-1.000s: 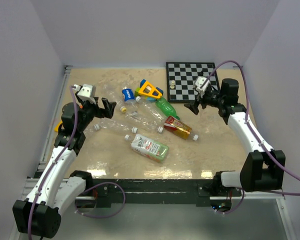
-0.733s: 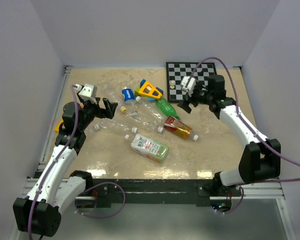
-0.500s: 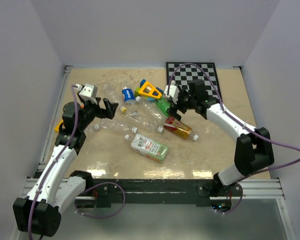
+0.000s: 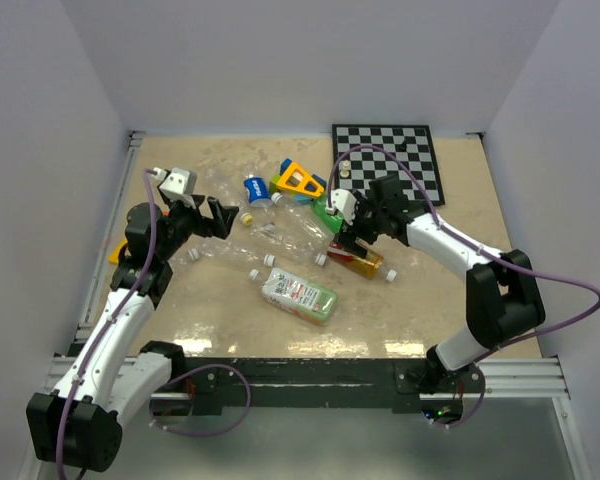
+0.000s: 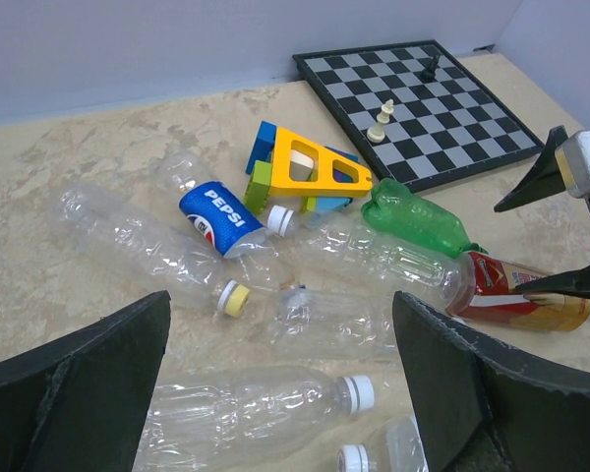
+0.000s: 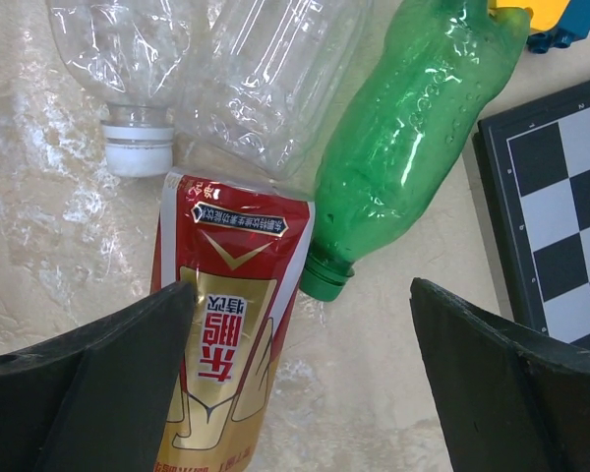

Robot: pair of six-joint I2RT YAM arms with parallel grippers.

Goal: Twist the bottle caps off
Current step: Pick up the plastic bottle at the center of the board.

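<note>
R claw [image 6: 300, 295] wide open, empty, hovering over red-label bottle [image 6: 226, 334] & green bottle [image 6: 413, 147], centre of wrist view; green cap [image 6: 324, 280] sits below gap btw fingers [image 6: 88, 374]. L claw [image 5: 280, 305] open too, empty, above clear bottles [image 5: 128, 236]; white cap [image 5: 356, 391] lower centre there. Step: approach, nothing gripped yet. Next prob: one claw pins body, other twists cap. Marbled beige table [image 4: 440, 290], chessboard [image 4: 385, 160] upper right, pale walls [image 4: 280, 60]

Both arms look alike: the left arm [image 4: 120, 325] and the right arm [image 4: 443, 236] have smooth white shells broken up by chunky black joint housings. A thin purple cable [image 4: 380, 149] loops loosely off each one, and a small white camera box [image 4: 175, 182] sits at the wrist. The jaws are matte black, broad and wedge-shaped.
</note>
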